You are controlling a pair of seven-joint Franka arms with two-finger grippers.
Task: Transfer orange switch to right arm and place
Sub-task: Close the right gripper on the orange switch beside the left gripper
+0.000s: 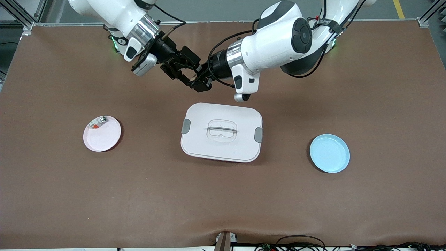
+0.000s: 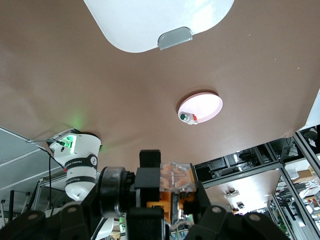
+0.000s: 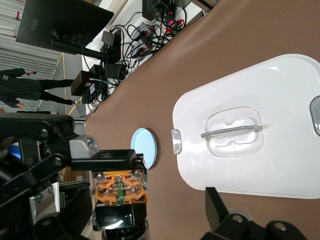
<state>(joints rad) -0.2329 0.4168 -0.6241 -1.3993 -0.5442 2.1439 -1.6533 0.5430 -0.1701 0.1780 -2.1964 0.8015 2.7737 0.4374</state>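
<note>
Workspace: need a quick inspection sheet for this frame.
Surface: brown table mat, wrinkled at the front edge.
Job's things: orange switch held in the air.
Clutter: lidded white container mid-table; pink plate holding a small silvery part; blue plate.
Grippers: left tool shut on the switch; right tool open beside it, over the mat.
Cables: bundle at the front edge.
Surroundings: metal frame.

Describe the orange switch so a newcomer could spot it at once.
Find the white lidded box mid-table; above its robot-side edge the two grippers meet. The orange switch is clamped in the left gripper: a chunky clear-cased block with orange parts inside, unlike the silvery part on the pink plate.
</note>
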